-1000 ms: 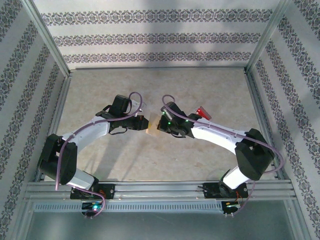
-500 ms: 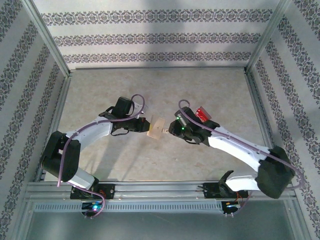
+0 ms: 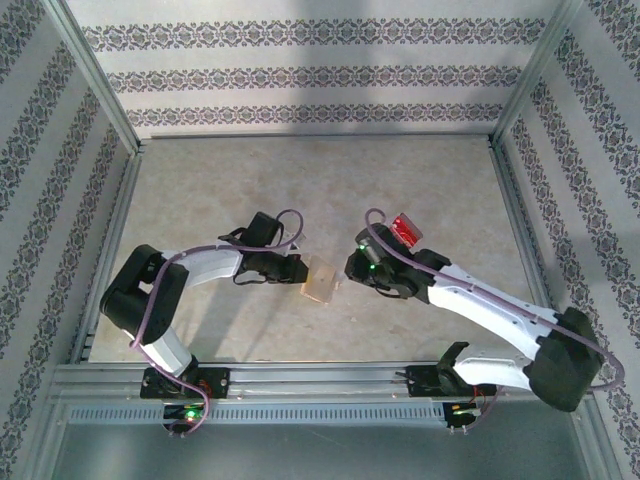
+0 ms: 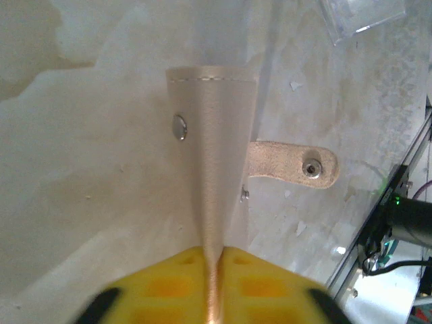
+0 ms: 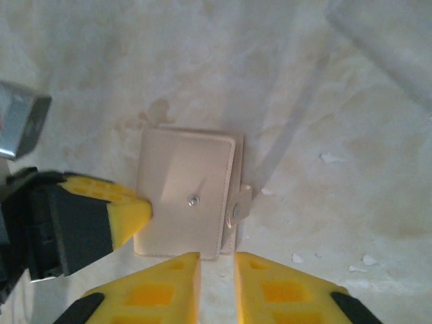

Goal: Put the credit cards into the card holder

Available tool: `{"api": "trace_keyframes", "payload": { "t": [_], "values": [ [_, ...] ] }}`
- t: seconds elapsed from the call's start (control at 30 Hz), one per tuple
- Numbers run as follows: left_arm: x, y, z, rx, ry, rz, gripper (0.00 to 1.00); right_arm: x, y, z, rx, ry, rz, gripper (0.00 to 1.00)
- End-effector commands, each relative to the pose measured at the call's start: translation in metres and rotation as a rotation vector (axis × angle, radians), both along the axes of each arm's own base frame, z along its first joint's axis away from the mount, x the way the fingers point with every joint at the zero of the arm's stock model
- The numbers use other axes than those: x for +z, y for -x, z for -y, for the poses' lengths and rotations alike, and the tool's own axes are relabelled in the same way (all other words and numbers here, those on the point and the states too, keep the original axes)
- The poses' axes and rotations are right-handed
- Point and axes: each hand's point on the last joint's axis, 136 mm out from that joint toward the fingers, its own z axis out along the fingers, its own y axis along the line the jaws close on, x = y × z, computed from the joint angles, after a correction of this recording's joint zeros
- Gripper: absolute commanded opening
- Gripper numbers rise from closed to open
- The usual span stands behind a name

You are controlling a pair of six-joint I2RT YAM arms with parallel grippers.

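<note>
The left end effector [image 4: 214, 260] is closed on one edge of the card holder [image 4: 214, 135], which extends forward from its fingertips. The right end effector [image 5: 217, 266] is a little open and grips nothing; the card holder lies just before its fingertips on the tabletop [image 5: 304, 101]. The credit cards [image 3: 403, 226] lie near, behind this end effector.

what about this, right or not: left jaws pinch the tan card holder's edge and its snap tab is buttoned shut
Not quite: the snap tab of the card holder is unbuttoned, sticking out sideways, as the left wrist view shows. The rest holds.
</note>
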Motion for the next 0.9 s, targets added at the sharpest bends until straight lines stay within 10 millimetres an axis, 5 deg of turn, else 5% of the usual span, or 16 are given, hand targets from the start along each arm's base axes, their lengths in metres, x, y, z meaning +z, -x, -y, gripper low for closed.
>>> {"api": "trace_keyframes", "payload": {
  "t": [0.0, 0.1, 0.3, 0.6, 0.87],
  "values": [
    [0.012, -0.009, 0.003, -0.007, -0.021, 0.069, 0.41, -0.011, 0.001, -0.016, 0.029, -0.017, -0.023, 0.18],
    [0.027, -0.017, -0.007, -0.016, -0.086, 0.168, 0.59, -0.011, -0.002, -0.028, 0.051, -0.020, -0.031, 0.17],
    [0.050, -0.024, -0.025, -0.082, -0.157, 0.362, 0.78, -0.017, -0.010, -0.052, 0.104, -0.024, -0.061, 0.17],
    [0.072, -0.039, -0.054, -0.112, -0.266, 0.540, 0.93, -0.025, -0.021, -0.082, 0.160, -0.016, -0.094, 0.09],
    [0.066, -0.043, -0.062, -0.162, -0.340, 0.587, 1.00, -0.052, -0.019, -0.076, 0.144, 0.015, -0.168, 0.01]
  ]
}}
